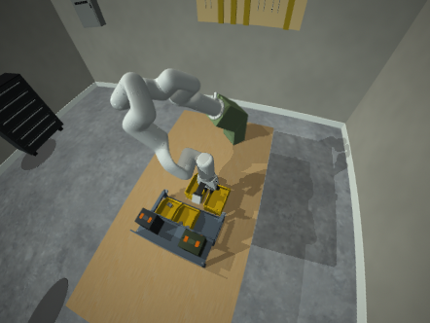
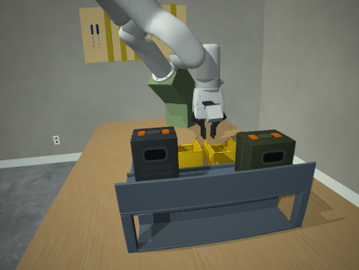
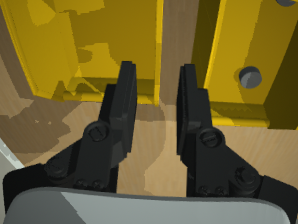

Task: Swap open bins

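While two yellow bins (image 1: 217,198) (image 3: 115,30) lie below; one empty-looking, one holding round grey parts (image 3: 250,77); gripper (image 1: 206,191) (image 2: 208,135) (image 3: 157,81) parted.

A narrow gap between the walls of two yellow bins, one without visible parts (image 1: 217,198) (image 3: 112,30) and one holding round parts (image 1: 194,185) (image 3: 235,45), lies open from above ahead of the parted tool (image 1: 210,189) (image 2: 209,136) (image 3: 157,81), while a dark case (image 1: 149,220) (image 2: 154,156) and a green case (image 1: 193,242) (image 2: 266,150) obstruct passage above the shelf (image 1: 170,243) (image 2: 215,187).
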Robot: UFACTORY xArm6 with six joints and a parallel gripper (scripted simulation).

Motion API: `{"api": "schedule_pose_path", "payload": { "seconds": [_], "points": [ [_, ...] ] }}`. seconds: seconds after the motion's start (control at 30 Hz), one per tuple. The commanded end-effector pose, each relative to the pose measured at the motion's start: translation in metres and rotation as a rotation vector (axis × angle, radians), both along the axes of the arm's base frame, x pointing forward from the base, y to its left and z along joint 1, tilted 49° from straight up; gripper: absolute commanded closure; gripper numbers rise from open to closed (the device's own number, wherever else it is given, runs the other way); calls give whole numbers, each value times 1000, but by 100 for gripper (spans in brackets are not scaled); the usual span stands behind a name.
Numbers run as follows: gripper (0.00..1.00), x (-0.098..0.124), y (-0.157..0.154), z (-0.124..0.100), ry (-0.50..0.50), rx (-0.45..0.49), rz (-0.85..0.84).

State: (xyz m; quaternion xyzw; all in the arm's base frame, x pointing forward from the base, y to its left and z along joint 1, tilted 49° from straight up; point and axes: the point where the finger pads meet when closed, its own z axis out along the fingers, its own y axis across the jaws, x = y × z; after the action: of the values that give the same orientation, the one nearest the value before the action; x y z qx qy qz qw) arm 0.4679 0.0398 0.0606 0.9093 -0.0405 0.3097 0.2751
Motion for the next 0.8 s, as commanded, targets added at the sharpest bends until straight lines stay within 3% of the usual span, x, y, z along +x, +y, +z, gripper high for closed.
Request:
{"api": "schedule_pose_path", "payload": {
  "seconds": [0.0, 0.77],
  "points": [
    [74, 3, -1, -2, -2, 1, 2],
    [74, 8, -6, -8, -2, 1, 2]
  ]
}}
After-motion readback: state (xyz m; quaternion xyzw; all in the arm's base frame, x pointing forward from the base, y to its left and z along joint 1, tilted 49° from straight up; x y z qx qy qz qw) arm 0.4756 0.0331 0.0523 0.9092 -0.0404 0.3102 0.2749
